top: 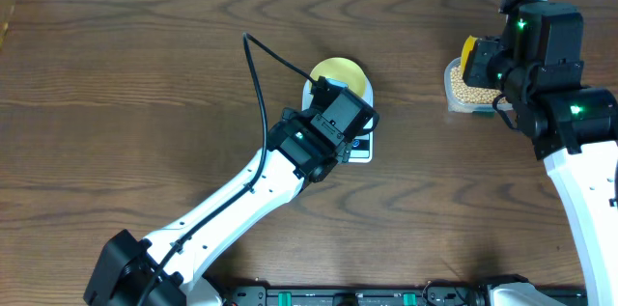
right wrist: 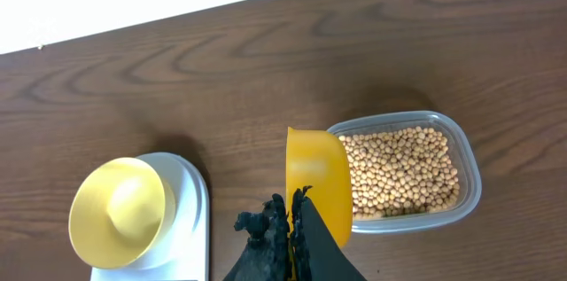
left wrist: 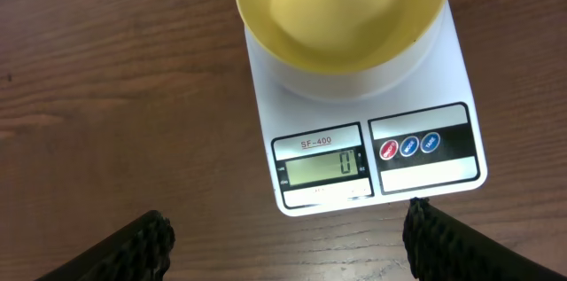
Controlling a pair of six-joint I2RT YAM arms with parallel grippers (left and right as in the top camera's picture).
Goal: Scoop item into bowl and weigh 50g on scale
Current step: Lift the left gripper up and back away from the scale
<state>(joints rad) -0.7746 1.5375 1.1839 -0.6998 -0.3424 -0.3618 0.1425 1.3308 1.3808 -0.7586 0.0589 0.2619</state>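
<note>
1. Just past the closed fingertips of the right gripper [right wrist: 290, 221], the yellow scoop [right wrist: 317, 183] is pinched at its near end. Its cup stands on edge, and no beans show inside it.
2. Right beside that cup, on one side of the fingers, lies the clear tub [right wrist: 470, 183], well filled with soybeans [right wrist: 399, 170]. I cannot tell whether scoop and tub rim touch. The tub's long axis runs across the fingers' line of reach, so I judge the scoop must tip mouth-down and sweep sideways along it.
3. On the fingers' opposite side, well apart from the tub, the pale yellow bowl [right wrist: 120, 210] sits empty on the white scale [right wrist: 190, 219]. Only bare wooden table [right wrist: 266, 68] lies between, which leaves open room for the carry.
4. Over the scale's front edge hangs the left gripper [left wrist: 288, 254], fingers [left wrist: 133, 250] spread wide and holding nothing. The display [left wrist: 323, 166] lies ahead, between them, and reads zero. The bowl is farther ahead.
5. The right arm is nearer the beans and has the tool, while the left arm is nearer the bowl. Poised there, the left gripper may crowd the pour, as I see it. The table's far edge runs beyond the tub.
</note>
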